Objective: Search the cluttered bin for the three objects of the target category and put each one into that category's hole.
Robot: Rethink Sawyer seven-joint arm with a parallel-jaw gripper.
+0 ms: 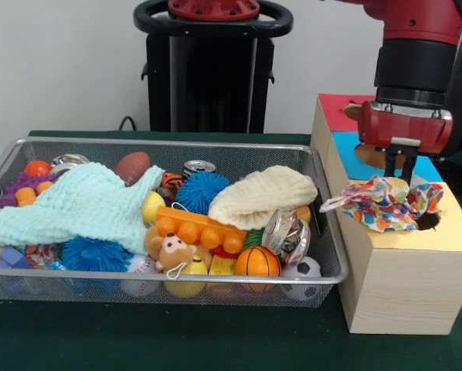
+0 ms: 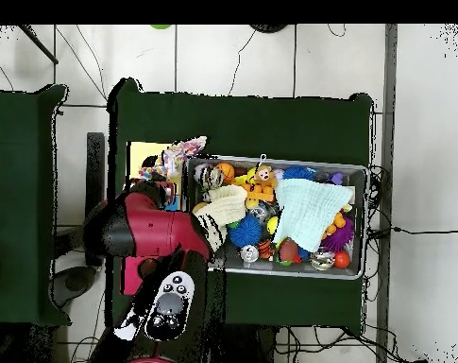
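A: Status?

B: Hand is above the box, right over the patterned cloth. Can't tell whether it's pinching the cloth or has let go; the tips are hidden behind the fabric.

A: Where's the cloth exactly?

B: Draped across the yellow panel, one end at the dark hole, the other hanging past the box edge toward the bin. My read: cloths are the target category and this is the drop step.

A: How to do it well?

B: It's limp and bunched, so it'll likely bridge the hole rather than fall through. I'd centre over the hole, push the wad down, release only when most of it is inside, and watch the tail doesn't snag on the rim.

A: What's left?

B: Two more in the bin: a mint cloth, waffle-knit, spread wide, and a cream cloth, ribbed, domed over the toys. Both are soft, so pinch a fold. Around them are hard balls, spiky balls and a can. The bin is wire mesh; the bench is green felt.
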